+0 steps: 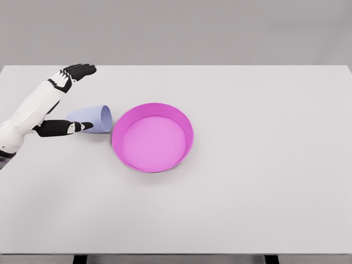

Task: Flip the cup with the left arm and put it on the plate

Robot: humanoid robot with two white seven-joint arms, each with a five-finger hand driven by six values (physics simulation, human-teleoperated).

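Note:
A lavender cup (pixel 91 119) lies on its side on the white table, its mouth facing right and almost touching the rim of the magenta plate (pixel 119 127). My left arm comes in from the left edge. My left hand (pixel 87 98) is open around the cup's far and near sides. Its black fingers (pixel 78 70) stretch out well beyond the cup, apart from it. The thumb (pixel 65 127) lies along the cup's near side, at or close to its wall. The plate holds nothing.
The white table (pixel 258 165) stretches wide to the right of the plate and toward the front edge. A grey wall stands behind its far edge.

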